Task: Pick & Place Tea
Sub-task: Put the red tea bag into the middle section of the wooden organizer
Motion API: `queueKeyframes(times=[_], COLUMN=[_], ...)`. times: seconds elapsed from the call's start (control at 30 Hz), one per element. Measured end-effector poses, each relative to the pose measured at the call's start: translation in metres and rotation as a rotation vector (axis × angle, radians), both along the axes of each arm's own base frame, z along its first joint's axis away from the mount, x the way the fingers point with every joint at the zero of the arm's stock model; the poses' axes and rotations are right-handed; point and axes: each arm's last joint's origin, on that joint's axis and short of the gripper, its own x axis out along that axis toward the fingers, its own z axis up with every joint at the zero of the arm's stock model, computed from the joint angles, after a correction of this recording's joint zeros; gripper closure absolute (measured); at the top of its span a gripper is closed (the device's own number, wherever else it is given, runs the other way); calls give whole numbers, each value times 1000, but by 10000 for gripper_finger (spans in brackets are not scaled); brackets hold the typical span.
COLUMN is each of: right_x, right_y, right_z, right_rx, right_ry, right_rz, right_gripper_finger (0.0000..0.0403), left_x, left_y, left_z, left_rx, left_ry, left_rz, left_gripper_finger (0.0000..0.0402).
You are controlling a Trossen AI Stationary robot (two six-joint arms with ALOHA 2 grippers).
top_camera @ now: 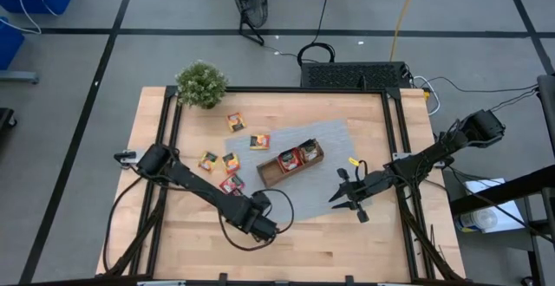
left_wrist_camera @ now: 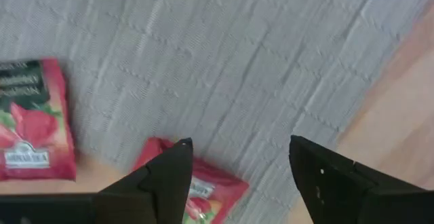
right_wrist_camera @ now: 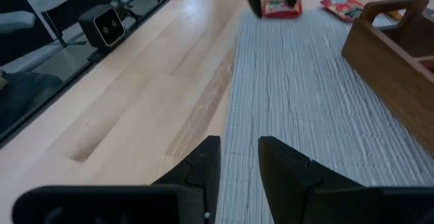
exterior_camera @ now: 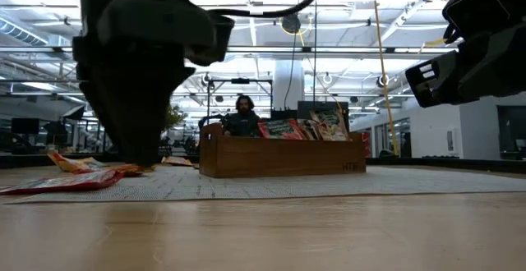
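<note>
The tea sachets (top_camera: 231, 162) lie mostly loose on the grey mat (top_camera: 334, 139), on the plant side of the wooden tray (top_camera: 290, 163); one red sachet (left_wrist_camera: 196, 187) sits directly beneath the left gripper (left_wrist_camera: 237, 166), at the mat's edge. That gripper stands partly open, holding nothing.

Risks, as judged:
- The sachet is flat; fingertips closing too high would slide over it.
- Closing too low could snag the mat and drag it, shifting the tray.

The tray holds several sachets in the two compartments farthest from the plant; the nearest one looks empty.

The right gripper (right_wrist_camera: 237, 159) waits beyond the tray, fingers narrowly parted, empty.
</note>
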Motion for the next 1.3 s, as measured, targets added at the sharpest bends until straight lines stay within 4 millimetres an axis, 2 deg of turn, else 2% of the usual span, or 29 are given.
queueKeyframes(times=[0.3, 0.63, 0.83, 1.17, 1.3], right_x=[0, 0, 0, 0, 0], right_y=[0, 0, 0, 0, 0], right_z=[0, 0, 0, 0, 0], right_rx=[-1, -1, 0, -1, -1], right_ry=[2, 3, 3, 2, 2], right_rz=[1, 2, 2, 1, 1], right_gripper_finger=[312, 312, 312, 312, 312], left_x=[-7, -21, -23, -16, -20], left_y=[-5, -29, -28, -12, -6], left_z=[-13, -12, -10, -10, -10], left_rx=[-132, -351, -279, -219, -194], left_ry=[62, 188, 186, 177, 236], left_rz=[-8, -63, -48, -9, 0], left_gripper_finger=[176, 206, 223, 238, 238])
